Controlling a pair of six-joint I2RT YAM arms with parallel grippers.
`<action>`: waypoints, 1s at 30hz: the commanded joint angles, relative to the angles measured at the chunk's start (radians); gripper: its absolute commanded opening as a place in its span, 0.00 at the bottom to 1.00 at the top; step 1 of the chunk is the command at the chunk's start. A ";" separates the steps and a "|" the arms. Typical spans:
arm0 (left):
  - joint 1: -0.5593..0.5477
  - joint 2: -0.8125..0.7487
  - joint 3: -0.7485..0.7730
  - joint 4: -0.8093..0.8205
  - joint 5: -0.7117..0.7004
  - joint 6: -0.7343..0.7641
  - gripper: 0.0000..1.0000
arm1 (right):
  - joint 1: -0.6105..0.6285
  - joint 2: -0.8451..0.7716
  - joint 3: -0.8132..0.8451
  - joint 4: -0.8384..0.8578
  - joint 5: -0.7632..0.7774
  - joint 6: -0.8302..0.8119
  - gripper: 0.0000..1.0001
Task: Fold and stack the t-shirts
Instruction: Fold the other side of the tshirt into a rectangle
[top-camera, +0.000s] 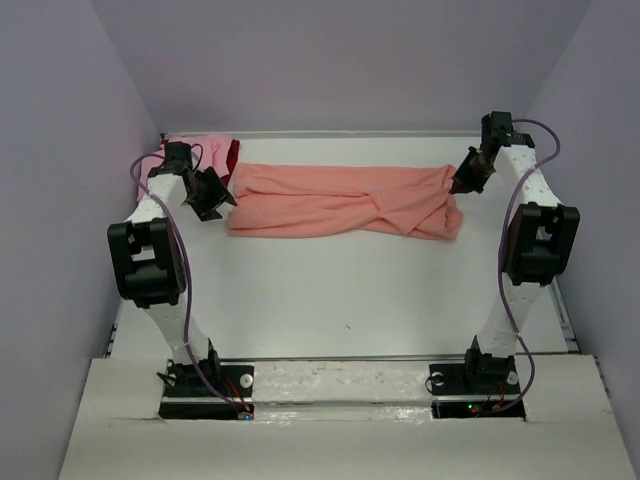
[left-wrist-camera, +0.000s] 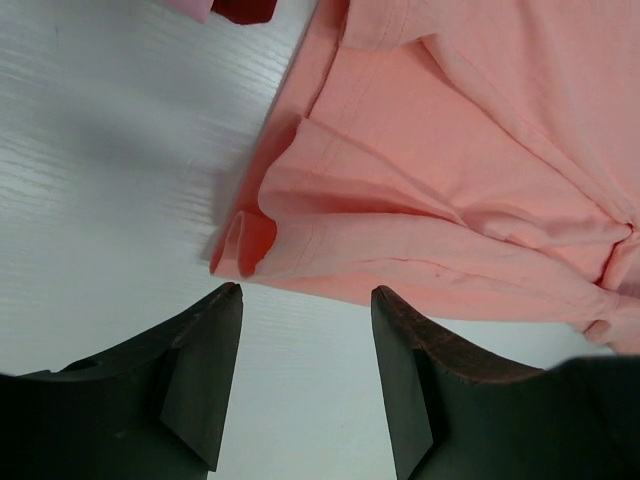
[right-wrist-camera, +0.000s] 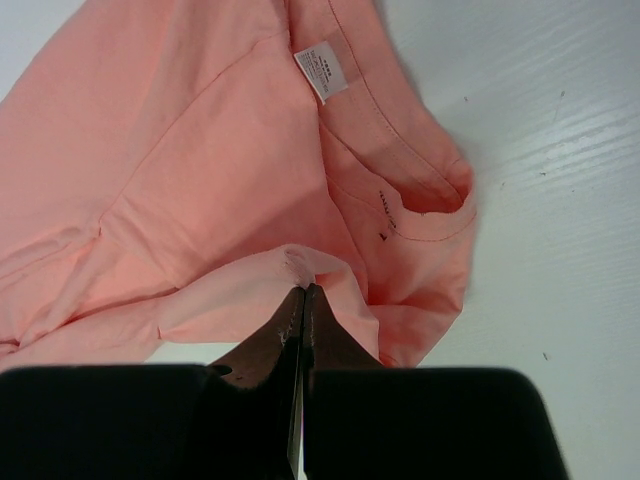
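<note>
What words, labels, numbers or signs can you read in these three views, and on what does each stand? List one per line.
White neck label inside the collar of the salmon-orange t-shirt: rows of print, too small to read.
No other text shows on the pink t-shirt, the dark red t-shirt or the table.

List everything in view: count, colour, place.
salmon shirt: one, salmon-orange, across the table's far half
pink shirt: one, light pink, far left corner
red shirt: one, dark red, right beside the pink shirt
tag: one, white, in the salmon shirt's collar
table: one, white, under everything
arms: two, white and black, bolted at the near edge
left claw: one, black, open, at the salmon shirt's left end
right claw: one, black, shut on the salmon shirt's right end
</note>
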 joint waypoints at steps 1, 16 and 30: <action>0.002 0.008 -0.010 0.017 0.000 0.014 0.64 | -0.010 0.002 0.026 0.013 -0.004 -0.017 0.00; 0.000 0.062 -0.019 0.064 0.003 0.033 0.63 | -0.010 0.010 0.029 0.009 -0.003 -0.012 0.00; -0.015 0.079 -0.040 0.076 0.037 0.029 0.48 | -0.010 0.016 0.032 0.011 0.000 -0.009 0.00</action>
